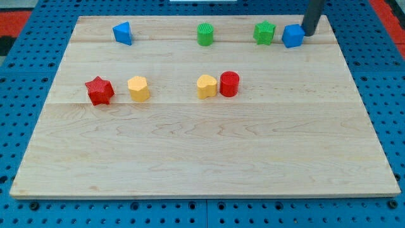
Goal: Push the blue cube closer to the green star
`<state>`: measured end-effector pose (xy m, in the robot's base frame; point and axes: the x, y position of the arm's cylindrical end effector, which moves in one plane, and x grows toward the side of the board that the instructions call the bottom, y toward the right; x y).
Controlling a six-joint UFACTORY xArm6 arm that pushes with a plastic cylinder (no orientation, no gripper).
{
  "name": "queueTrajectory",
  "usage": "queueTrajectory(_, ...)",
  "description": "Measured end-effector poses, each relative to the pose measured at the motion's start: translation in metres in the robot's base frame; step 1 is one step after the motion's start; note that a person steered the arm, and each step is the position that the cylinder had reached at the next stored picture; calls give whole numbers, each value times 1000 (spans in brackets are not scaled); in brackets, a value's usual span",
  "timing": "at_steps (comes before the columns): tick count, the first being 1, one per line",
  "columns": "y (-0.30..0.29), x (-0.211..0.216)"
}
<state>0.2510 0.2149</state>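
My tip (309, 33), a bare rod end effector holding nothing, sat touching or just beside the blue cube (292, 35) on its right. The green star (264, 32) lay just beyond (nearly touching). An off-centre push risked spinning the cube off the worktop (202, 145) edge.

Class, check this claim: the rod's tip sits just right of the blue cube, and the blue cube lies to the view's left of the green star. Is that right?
Not quite. The camera view shows my tip just right of the blue cube, but the cube lies to the view's right of the green star, close beside it.
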Motion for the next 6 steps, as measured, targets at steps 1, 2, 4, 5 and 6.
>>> queueTrajectory(1, -6, 0)
queueTrajectory(2, -16, 20)
queueTrajectory(4, -34, 15)
queueTrajectory(5, -58, 15)
queueTrajectory(6, -85, 15)
